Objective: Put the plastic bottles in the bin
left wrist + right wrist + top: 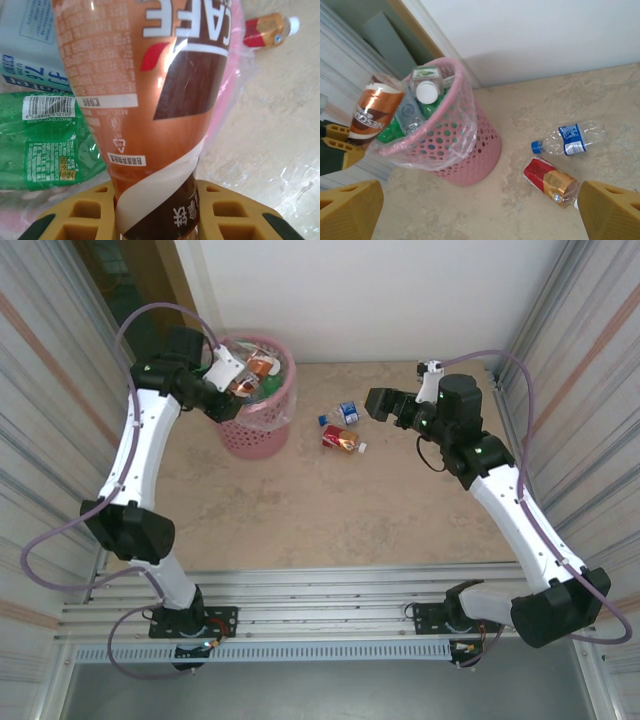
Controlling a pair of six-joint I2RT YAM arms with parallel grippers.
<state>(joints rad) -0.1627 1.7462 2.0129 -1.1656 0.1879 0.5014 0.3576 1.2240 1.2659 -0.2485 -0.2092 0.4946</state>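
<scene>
Nearly done, by the look of it. Lots of bottles inside the pink bin [255, 437] at the upper left of the top view. Packed right up to the rim: a green bottle [45, 145], a clear bottle with a white cap [426, 91], and more underneath, too jumbled to count. A thin clear bag [465, 131] draped over the rim.

Held up over the mouth of the bin: a brown bottle [150, 100], squeezed tight near its top end by the left gripper [157, 220]. Not let go yet.

Left to do: two bottles lying on their sides on the table [300, 520], near the middle of the top view, just right of the bin. A clear bottle with a blue cap [568, 140], and below it a red and gold bottle [551, 181]. Close together.

Right gripper [375, 403] at the upper right of the top view, fingers spread wide, nothing between them, aimed toward those two.

Probably next: drop the brown one in, then fetch the last two.
</scene>
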